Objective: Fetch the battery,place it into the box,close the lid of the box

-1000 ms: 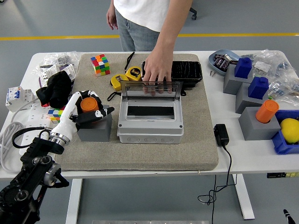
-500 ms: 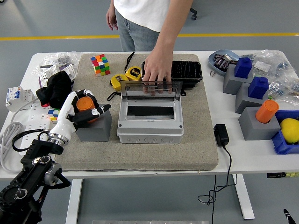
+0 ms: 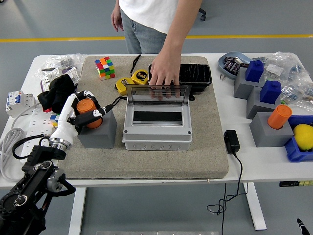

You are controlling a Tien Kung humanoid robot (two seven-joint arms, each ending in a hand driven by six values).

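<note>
Shifted leftward since a second ago: left hand, fingers now curled round the orange battery instead of resting over it.

Head view: battery upright atop the grey block, at 9 o'clock from the grey box. Clear lid tilted up at the box's 12 o'clock edge, steadied by the person's hand. Yellow tape measure just beyond at 11 o'clock; Rubik's cube farther left. All on the beige mat.
</note>
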